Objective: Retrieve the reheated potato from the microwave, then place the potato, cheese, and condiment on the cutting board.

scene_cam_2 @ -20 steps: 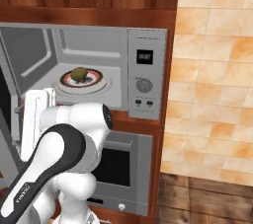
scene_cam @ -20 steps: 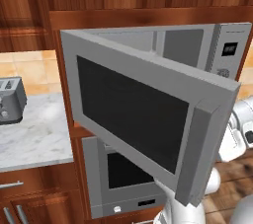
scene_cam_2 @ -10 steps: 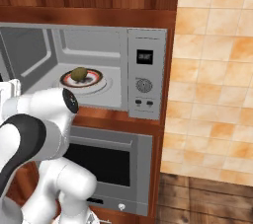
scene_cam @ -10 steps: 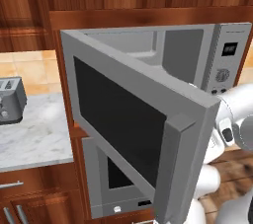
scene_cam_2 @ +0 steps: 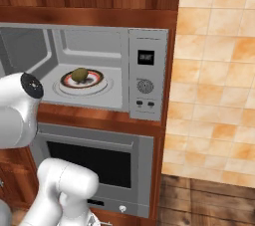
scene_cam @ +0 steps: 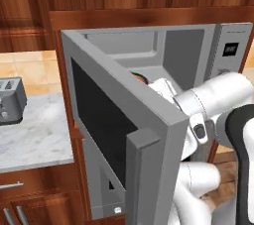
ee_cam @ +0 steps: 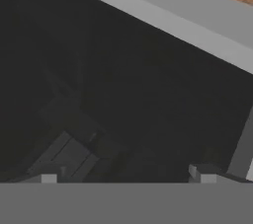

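A simulated kitchen with dark wood cabinets and, at far left, a marble counter holding a toaster. Next comes the microwave, its door swung wide. The gripper faces the door's dark window at close range; whether it is open or closed cannot be told. The potato sits on the plate inside, beyond the hand. The arm could likely strike the door while reaching in.

White arm bent, end effector fingertips apart
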Tool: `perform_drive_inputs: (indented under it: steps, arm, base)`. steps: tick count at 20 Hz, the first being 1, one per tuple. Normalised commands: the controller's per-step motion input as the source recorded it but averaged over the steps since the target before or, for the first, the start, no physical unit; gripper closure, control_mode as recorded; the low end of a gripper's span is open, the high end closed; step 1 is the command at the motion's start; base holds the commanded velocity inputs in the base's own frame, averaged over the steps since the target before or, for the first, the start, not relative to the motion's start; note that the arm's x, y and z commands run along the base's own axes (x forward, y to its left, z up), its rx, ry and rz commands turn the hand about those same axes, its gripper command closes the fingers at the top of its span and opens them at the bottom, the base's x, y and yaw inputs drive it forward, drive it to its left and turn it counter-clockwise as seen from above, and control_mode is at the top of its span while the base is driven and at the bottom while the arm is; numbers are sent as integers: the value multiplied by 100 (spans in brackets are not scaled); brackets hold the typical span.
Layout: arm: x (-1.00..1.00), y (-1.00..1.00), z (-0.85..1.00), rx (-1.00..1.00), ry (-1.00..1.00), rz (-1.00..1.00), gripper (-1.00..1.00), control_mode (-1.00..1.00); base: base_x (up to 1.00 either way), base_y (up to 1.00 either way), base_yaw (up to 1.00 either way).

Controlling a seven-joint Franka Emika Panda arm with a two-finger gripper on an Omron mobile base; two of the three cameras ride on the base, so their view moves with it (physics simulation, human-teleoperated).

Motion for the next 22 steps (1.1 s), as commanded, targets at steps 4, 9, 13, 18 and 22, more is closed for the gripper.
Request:
perform_drive_inputs:
  steps: [4,9,13,18,22]
  arm:
    - [-1,65,-19,0,0,-20,-100,-100]
    - [2,50,-16,0,0,-26,-100,-100]
    - [3,47,-20,0,0,-30,-100,-100]
    - [8,3,-7,-1,0,-20,-100,-100]
    - [3,-44,2,0,0,-6,-100,-100]
  base:
    - [0,0,0]
    - [0,0,0]
    - [0,0,0]
    - [0,0,0]
    - [0,0,0]
